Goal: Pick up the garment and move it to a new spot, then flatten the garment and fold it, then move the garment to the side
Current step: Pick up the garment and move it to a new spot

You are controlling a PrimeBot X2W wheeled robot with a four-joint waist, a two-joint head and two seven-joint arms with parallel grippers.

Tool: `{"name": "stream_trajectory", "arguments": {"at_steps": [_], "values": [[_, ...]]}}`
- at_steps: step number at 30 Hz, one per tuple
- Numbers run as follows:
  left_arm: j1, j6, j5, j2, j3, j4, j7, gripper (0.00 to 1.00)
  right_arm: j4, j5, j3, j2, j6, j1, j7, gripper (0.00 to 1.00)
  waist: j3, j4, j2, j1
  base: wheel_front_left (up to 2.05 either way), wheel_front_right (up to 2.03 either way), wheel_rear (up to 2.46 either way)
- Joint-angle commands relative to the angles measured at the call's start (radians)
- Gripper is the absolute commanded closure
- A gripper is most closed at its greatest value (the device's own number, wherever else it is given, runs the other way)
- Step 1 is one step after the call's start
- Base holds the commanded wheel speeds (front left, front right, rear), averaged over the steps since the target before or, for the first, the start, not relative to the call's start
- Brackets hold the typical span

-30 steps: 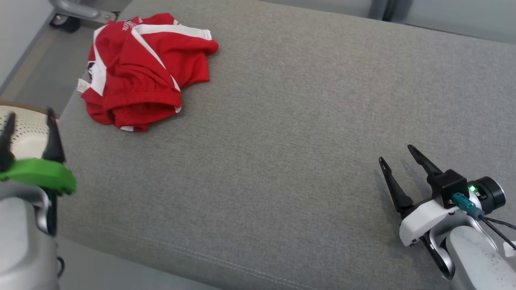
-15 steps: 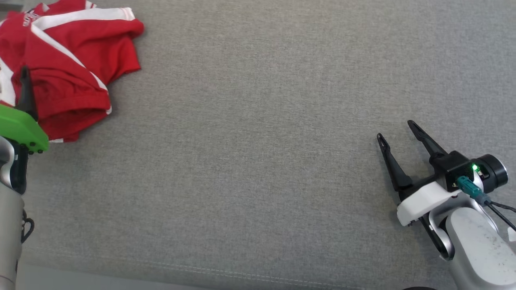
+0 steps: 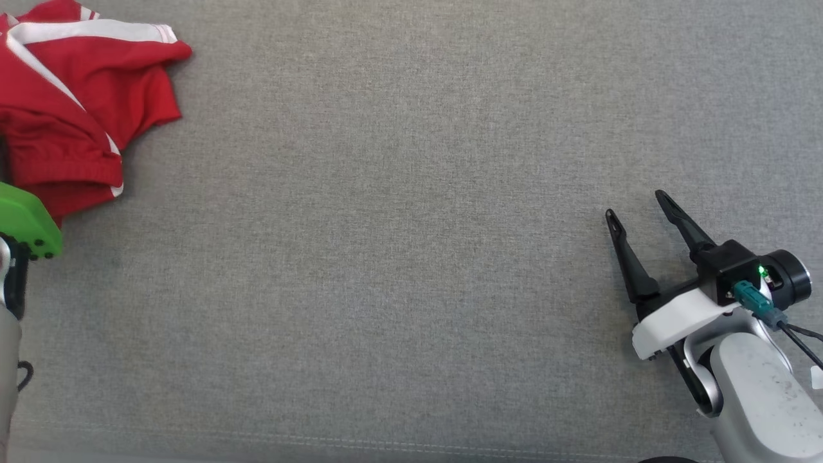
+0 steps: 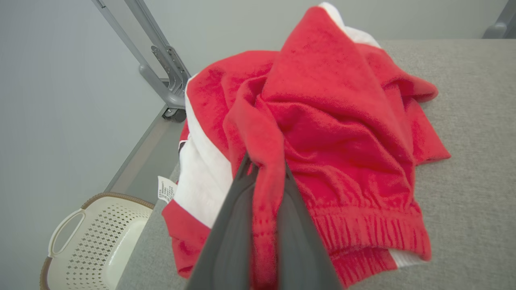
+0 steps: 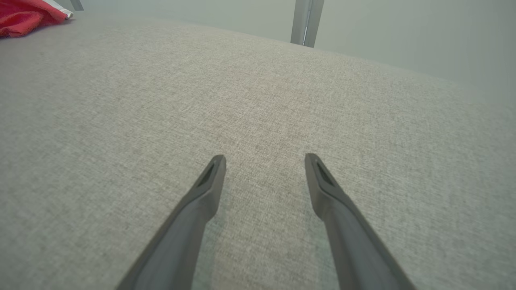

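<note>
My left gripper point(image 4: 265, 163) is closed almost all the way, its two dark fingers pinching a raised fold of the crumpled red garment with white stripes point(image 4: 342, 133). The fold stands up between the fingertips, and the cloth runs down between both fingers toward my wrist. The rest of the garment lies bunched on the grey fabric-covered counter point(image 3: 386, 257), with its ribbed hem toward me and a sleeve or flap spread out to the right.

The garment sits at the counter's left edge. Its white panel and a small white care tag point(image 4: 166, 189) reach that edge. Past the edge and lower down stands a cream perforated plastic basket with a brown rim point(image 4: 100, 241). Farther back, a grey metal frame leg point(image 4: 161, 68) slants along the pale wall.

My right gripper point(image 5: 264, 159) is spread wide and holds nothing. Its fingers sit low over bare cloth, and I cannot tell whether the tips touch it. It is well apart from the garment, across the counter on the right side.

Between the two grippers the counter is one broad, flat stretch of grey weave. A stitched seam point(image 3: 321, 440) runs along the near side in the head view. In the right wrist view the far edge curves past another grey upright post point(image 5: 304, 22).
</note>
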Motion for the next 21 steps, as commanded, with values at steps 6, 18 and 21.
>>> {"name": "stream_trajectory", "arguments": {"at_steps": [6,18,21], "values": [[-0.092,0.003,0.089,0.045,-0.062,-0.106,-0.033,1.00,0.013,0.017,-0.007,0.054,-0.001,0.035,-0.003,0.00,-0.105,0.014,0.0000,-0.0001,0.00,0.00,0.00],[0.000,-0.011,0.023,-0.091,-0.048,-0.346,-0.031,1.00,0.024,0.037,-0.021,0.142,-0.001,0.080,-0.003,0.00,-0.215,-0.114,0.0000,-0.0001,0.00,0.00,0.00],[0.080,-0.007,-0.026,-0.183,-0.028,-0.336,-0.031,1.00,0.025,0.040,-0.041,0.153,-0.001,0.099,-0.003,0.00,-0.220,-0.168,0.0000,-0.0001,0.00,0.00,0.00]]}}
